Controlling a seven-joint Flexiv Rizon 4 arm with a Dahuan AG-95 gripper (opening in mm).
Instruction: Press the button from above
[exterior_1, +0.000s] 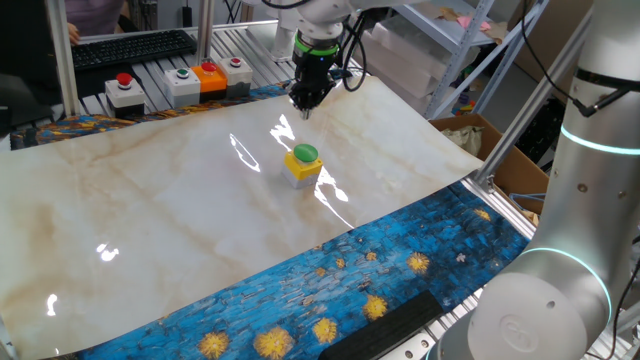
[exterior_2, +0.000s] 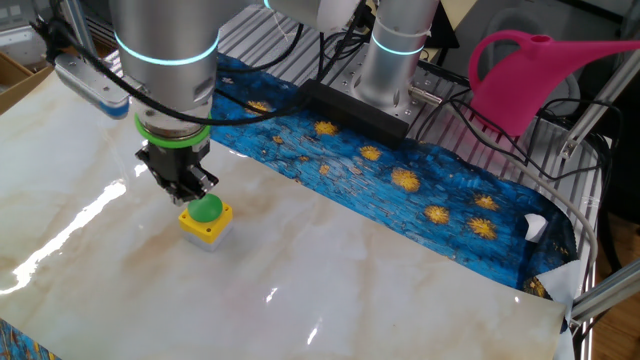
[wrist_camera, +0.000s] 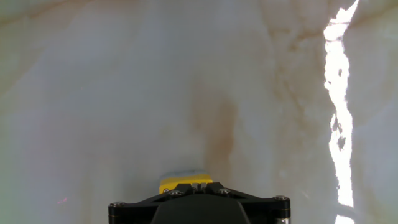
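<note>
The button (exterior_1: 304, 156) is a green dome on a small yellow cube, standing near the middle of the marbled white sheet (exterior_1: 150, 210). My gripper (exterior_1: 303, 108) hangs above it, a short way clear of the dome. In the other fixed view the shut fingertips of the gripper (exterior_2: 190, 193) hover just over the edge of the green dome of the button (exterior_2: 207, 210). In the hand view only a strip of the button's yellow housing (wrist_camera: 177, 182) shows past the gripper (wrist_camera: 196, 185), whose fingers meet with no gap. The dome itself is hidden there.
Grey boxes with a red button (exterior_1: 125, 90) and a green button (exterior_1: 183, 82) and an orange box (exterior_1: 209, 76) line the far edge, in front of a keyboard (exterior_1: 130, 47). A blue starry cloth (exterior_1: 350, 270) borders the sheet. A pink watering can (exterior_2: 530, 75) stands beside the table.
</note>
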